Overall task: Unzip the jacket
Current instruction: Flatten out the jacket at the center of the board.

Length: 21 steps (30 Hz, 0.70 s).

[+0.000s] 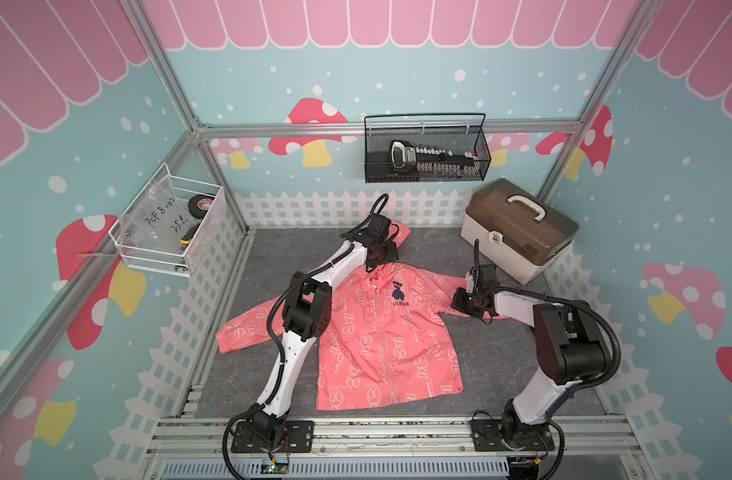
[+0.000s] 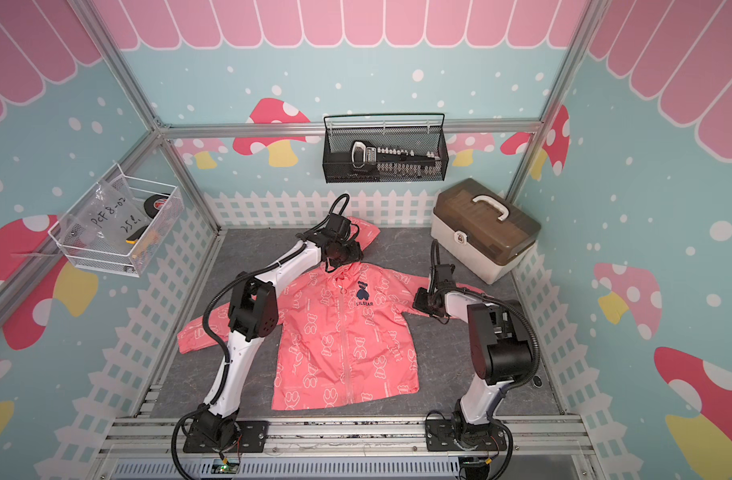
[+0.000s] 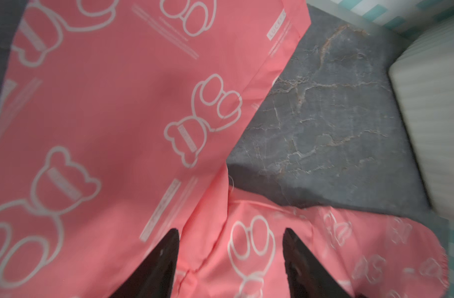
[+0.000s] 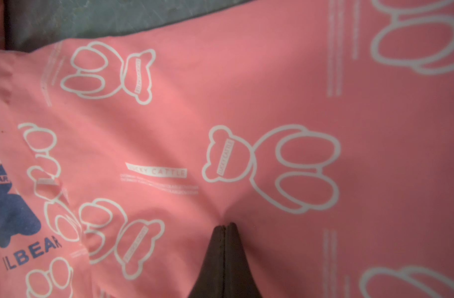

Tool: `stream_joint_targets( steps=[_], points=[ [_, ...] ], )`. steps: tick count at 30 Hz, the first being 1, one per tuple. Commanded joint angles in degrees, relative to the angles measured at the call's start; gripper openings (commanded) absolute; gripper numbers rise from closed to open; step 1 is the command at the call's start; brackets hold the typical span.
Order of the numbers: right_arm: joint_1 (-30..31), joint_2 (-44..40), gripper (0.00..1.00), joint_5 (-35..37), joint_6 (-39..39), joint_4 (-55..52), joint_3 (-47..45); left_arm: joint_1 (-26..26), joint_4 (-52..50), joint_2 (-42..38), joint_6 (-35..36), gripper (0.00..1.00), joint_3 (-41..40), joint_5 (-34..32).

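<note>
The coral-pink jacket [image 1: 380,345] [image 2: 347,345] lies flat on the grey mat with its front up, sleeves spread and hood toward the back. Its front zipper [image 1: 383,332] runs closed down the middle, and the pull ring [image 1: 378,289] sits near the collar. My left gripper [image 1: 380,259] [image 3: 231,232] hovers over the neck and hood; it is open, and only pink fabric shows between its fingers [image 3: 164,258]. My right gripper [image 1: 466,301] [image 4: 224,224] is shut, its tips pinching a small pucker of the jacket [image 4: 169,129] where the right-hand sleeve meets the shoulder, beside the navy bear logo [image 4: 11,206].
A beige toolbox [image 1: 518,228] with a brown lid stands on the mat at the back right, close to the right arm. A black wire basket [image 1: 426,153] hangs on the back wall. A white wire basket [image 1: 168,224] hangs on the left wall.
</note>
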Motion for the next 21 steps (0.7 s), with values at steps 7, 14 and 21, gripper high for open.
stream_joint_targets(
  steps=[7, 14, 21],
  points=[
    [-0.13, -8.43, 0.02, 1.86, 0.12, -2.84, -5.79, -0.32, -5.07, 10.83, 4.98, 0.67, 18.3, -17.68],
    [-0.06, -9.49, 0.02, 2.41, -0.09, -3.46, -6.89, 0.13, -4.24, 13.57, 9.68, 0.62, 22.12, -18.89],
    [-0.11, -10.42, 0.04, 1.98, -0.17, -3.34, -7.38, -1.81, 1.0, 12.96, 19.94, 0.65, 21.08, -13.21]
  ],
)
